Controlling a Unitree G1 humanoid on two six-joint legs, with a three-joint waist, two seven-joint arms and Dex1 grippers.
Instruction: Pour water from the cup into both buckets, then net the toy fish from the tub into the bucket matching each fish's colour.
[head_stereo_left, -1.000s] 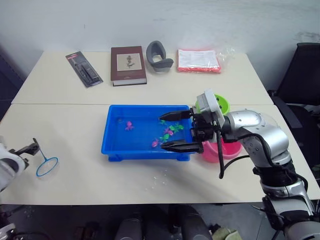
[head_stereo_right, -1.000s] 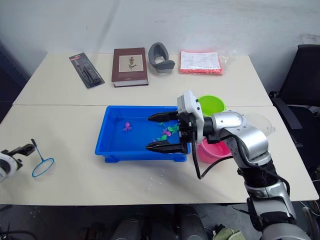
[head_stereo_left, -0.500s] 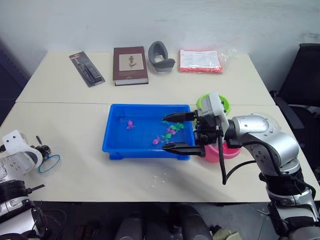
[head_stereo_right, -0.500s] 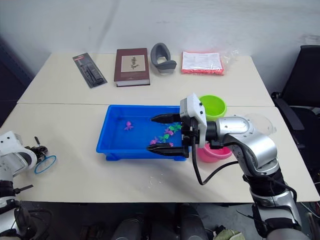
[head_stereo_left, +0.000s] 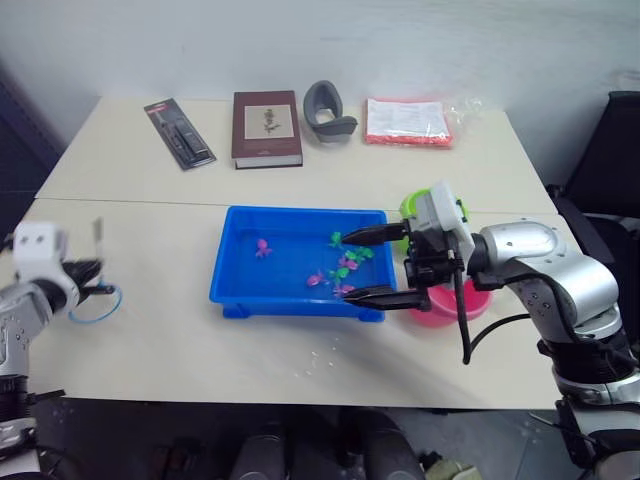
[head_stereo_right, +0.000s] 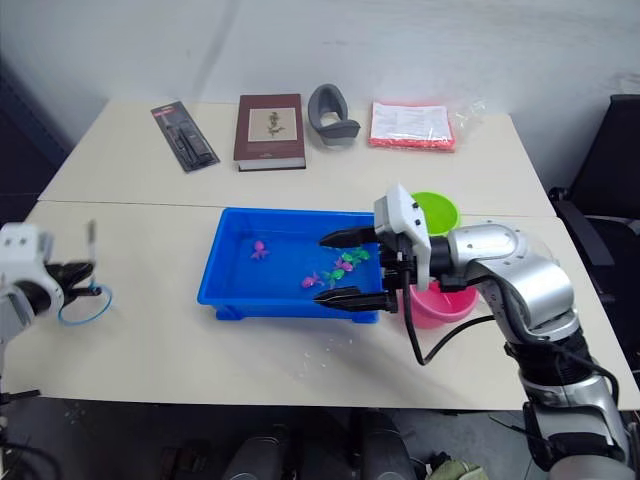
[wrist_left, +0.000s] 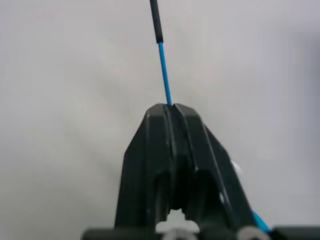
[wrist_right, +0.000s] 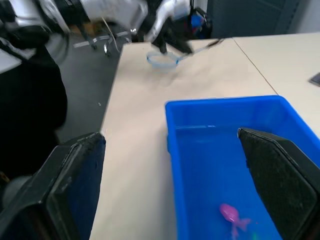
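Observation:
At the table's left edge my left gripper (head_stereo_left: 85, 278) is shut on the net's thin stick (wrist_left: 164, 80). The stick's black end (head_stereo_left: 97, 235) points up and the blue hoop (head_stereo_left: 95, 303) is held up off the table. The blue tub (head_stereo_left: 275, 290) sits in the middle with several green and pink toy fish (head_stereo_left: 345, 268) in water. One pink fish (head_stereo_left: 262, 247) lies apart. My right gripper (head_stereo_left: 368, 265) hangs wide open over the tub's right end, holding nothing. The green bucket (head_stereo_right: 440, 207) and pink bucket (head_stereo_right: 440, 306) stand just right of the tub, partly behind that arm. The cup is hidden.
Along the far edge lie a black packet (head_stereo_left: 178, 133), a brown book (head_stereo_left: 267, 127), a grey curved object (head_stereo_left: 328, 108) and a red-and-white packet (head_stereo_left: 408, 120). Water drops (head_stereo_left: 320, 360) spot the table in front of the tub. A black chair (head_stereo_left: 610, 150) stands at the right.
My left gripper has closed on the net's stick and tipped it so the handle stands up. The right gripper stays open over the tub. The camera has shifted slightly.

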